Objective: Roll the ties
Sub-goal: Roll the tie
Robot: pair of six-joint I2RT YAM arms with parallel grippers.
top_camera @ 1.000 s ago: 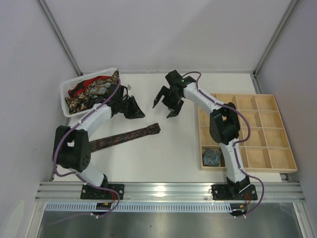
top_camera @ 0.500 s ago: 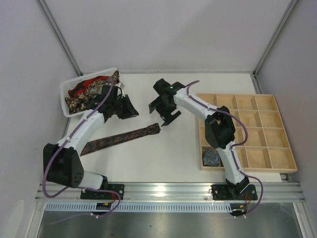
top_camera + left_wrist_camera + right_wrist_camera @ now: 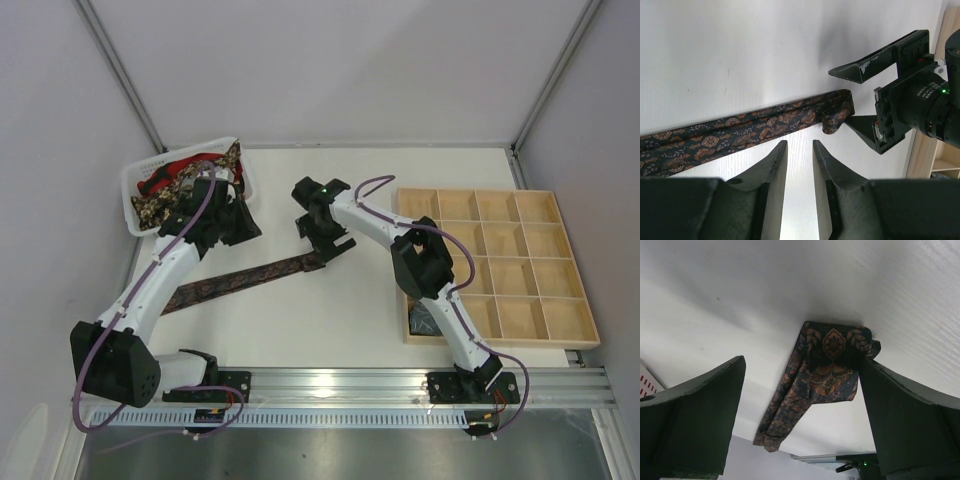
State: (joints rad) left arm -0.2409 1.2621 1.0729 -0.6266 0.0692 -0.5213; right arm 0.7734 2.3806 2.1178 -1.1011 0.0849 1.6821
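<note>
Tie (image 3: 245, 280), dark brown-maroon and patterned, lies flat on the surface (image 3: 330, 310), left of centre. Its long axis runs on a diagonal from the near left edge up toward the middle. The end nearer the middle is doubled over on itself (image 3: 832, 360) and points toward the wooden compartment tray (image 3: 505, 245). The opposite end passes under your left arm, and its tip cannot be made out.

Right pincer (image 3: 802, 365): spread wide, one finger on each side of the doubled end, gripping nothing. Left pincer (image 3: 799, 144): fingers parted by a narrow gap and empty, hovering above the strip, beside the white basket (image 3: 135, 200) of unrolled ties.

Assessment: you are at the start of the roll, with only the first turn laid. The next move calls for closing on the doubled end squarely across its width. You would then turn it over along the long axis, toward the near left, while the left pincer steadies the strip.

One rolled coil (image 3: 427, 318) sits in the tray's near-left compartment.
</note>
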